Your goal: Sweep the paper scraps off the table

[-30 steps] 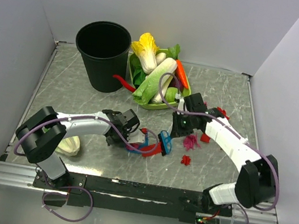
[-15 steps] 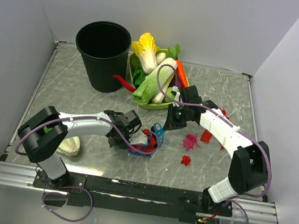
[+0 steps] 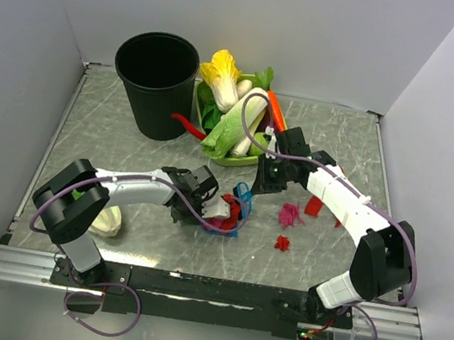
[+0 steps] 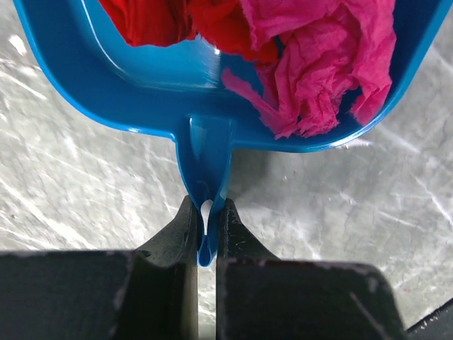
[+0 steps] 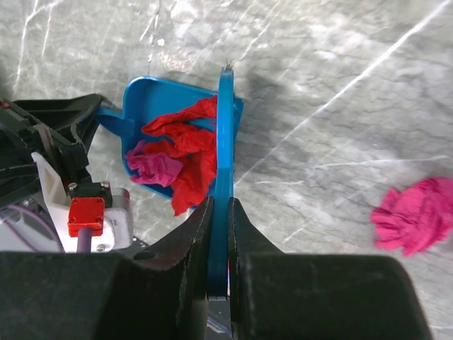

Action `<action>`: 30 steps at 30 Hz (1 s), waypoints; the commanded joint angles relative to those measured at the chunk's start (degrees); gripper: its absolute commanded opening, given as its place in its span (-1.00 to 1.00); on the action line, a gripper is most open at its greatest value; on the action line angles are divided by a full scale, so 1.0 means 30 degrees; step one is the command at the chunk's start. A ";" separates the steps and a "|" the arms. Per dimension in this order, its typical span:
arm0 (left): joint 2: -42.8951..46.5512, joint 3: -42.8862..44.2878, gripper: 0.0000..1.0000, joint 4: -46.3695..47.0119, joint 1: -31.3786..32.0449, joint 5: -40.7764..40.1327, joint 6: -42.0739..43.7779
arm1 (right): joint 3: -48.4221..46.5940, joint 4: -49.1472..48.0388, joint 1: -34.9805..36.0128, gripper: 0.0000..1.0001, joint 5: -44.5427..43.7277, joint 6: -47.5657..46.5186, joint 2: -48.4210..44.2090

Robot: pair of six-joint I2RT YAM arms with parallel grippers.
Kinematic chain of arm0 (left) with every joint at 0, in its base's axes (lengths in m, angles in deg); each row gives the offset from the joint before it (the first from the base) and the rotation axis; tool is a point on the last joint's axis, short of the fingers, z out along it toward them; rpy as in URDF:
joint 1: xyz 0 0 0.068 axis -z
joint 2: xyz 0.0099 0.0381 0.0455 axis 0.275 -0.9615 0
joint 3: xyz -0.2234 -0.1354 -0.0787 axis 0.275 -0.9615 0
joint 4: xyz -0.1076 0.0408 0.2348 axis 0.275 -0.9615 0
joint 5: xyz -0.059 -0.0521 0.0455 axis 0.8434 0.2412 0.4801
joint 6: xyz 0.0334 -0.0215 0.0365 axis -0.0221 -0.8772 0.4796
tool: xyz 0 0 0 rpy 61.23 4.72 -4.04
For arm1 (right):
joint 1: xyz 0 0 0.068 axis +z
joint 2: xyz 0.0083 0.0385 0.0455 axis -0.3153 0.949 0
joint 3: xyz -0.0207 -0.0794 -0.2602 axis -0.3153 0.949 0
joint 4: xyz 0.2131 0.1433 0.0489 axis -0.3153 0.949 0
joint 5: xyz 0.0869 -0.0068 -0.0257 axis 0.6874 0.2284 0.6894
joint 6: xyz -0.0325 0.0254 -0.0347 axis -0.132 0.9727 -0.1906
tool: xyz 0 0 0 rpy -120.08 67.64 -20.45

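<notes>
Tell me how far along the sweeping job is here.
Done: several red and magenta paper scraps lie in the blue dustpan. In hand: the left gripper is shut on the dustpan's handle; the right gripper holds the blue brush at the pan's open edge. Left: a pink wad, a small red scrap and a red strip lie on the table.

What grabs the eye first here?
The blue dustpan, centre of the table, heaped with red and pink paper scraps, its handle clamped in the left pincer. The right pincer holds a blue brush at its mouth; a pink wad and red scrap lie loose nearby.
</notes>
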 commanded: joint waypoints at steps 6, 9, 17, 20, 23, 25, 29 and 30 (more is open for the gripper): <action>-0.0586 0.0238 -0.54 0.1804 0.0067 0.1540 -0.0346 | -0.0643 0.1026 -0.0087 -1.00 -0.2973 -0.0948 -0.1074; -0.0410 -0.0113 -0.39 0.2214 0.0096 0.1922 -0.0083 | -0.0409 0.0733 -0.0058 -1.00 -0.3121 -0.1125 -0.1162; -0.0819 -0.0320 -0.33 0.2888 -0.0196 0.2859 -0.0170 | -0.0027 0.0293 -0.0145 -1.00 -0.3677 -0.1827 -0.1396; -0.0966 -0.0320 -0.44 0.2948 -0.0314 0.3269 0.0005 | -0.0056 0.0351 -0.0320 -1.00 -0.3824 -0.2150 -0.1513; -0.0879 -0.0349 -0.62 0.2860 -0.0490 0.3855 0.0239 | 0.0002 0.0497 -0.0526 -1.00 -0.4058 -0.2646 -0.1718; -0.0703 -0.0291 -0.79 0.2656 -0.0607 0.4002 0.0328 | 0.0090 0.0644 -0.0556 -1.00 -0.4322 -0.2999 -0.2040; -0.0118 -0.0232 -0.98 0.2274 -0.0870 0.4266 0.0620 | -0.0114 0.0937 -0.0818 -1.00 -0.4615 -0.4081 -0.2684; 0.0144 -0.0290 -0.98 0.2274 -0.0958 0.4295 0.0708 | -0.0173 0.0850 -0.0935 -1.00 -0.4702 -0.4230 -0.3034</action>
